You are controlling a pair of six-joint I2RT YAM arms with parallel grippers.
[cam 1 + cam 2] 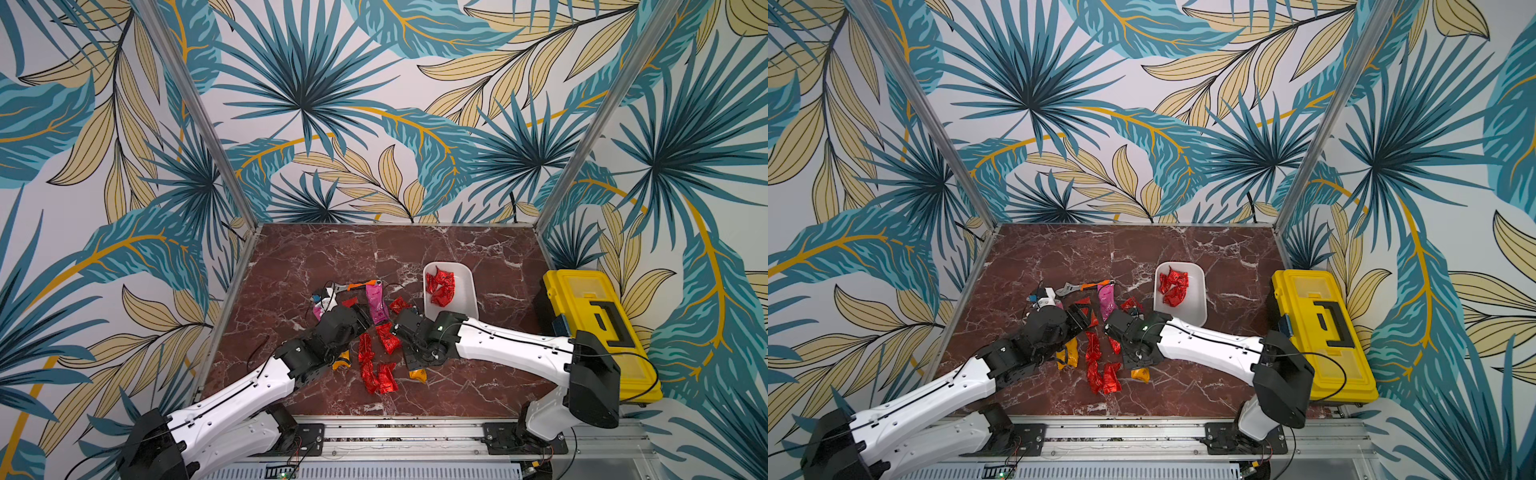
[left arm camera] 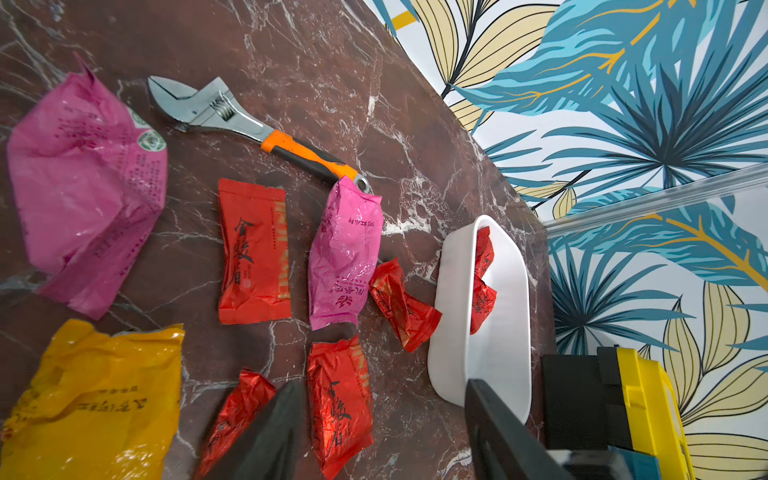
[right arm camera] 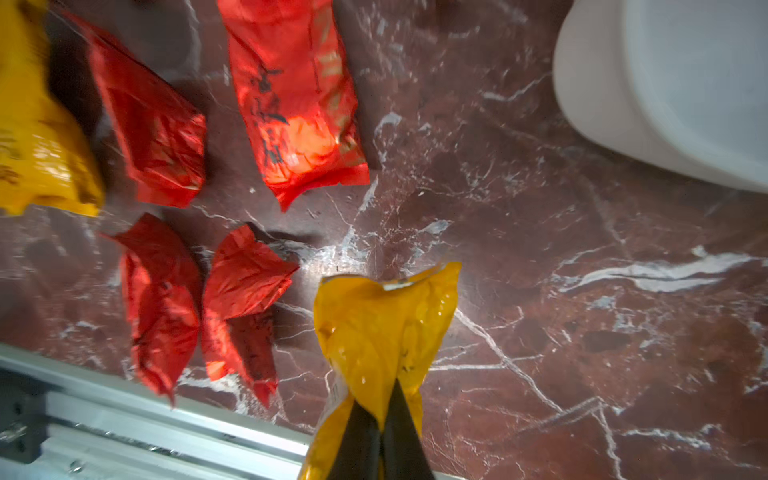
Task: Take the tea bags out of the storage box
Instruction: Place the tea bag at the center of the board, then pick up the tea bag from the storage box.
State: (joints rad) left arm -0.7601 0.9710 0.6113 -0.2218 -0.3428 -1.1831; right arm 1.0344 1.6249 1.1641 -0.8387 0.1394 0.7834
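Right gripper (image 3: 380, 419) pinches a crinkled orange-yellow foil tea bag (image 3: 386, 328) near the marble tabletop's (image 3: 582, 249) front edge. Left gripper (image 2: 382, 386) gapes, empty.

Bright, even light; glare on tea bags (image 3: 299, 137); R wrist view blurry; top-view edges warped.

Crinkled foil tea bags (image 2: 254, 249) gleamed glossy red, magenta and yellow on a polished, marble-patterned table (image 2: 311, 62). At its two o'clock, the storage box (image 1: 465, 291) showed smooth, matt white plastic. The wrench (image 2: 216, 110) paired bare metal with an orange-and-black grip. At three o'clock, the toolbox (image 1: 640, 374) wore hard yellow plastic.
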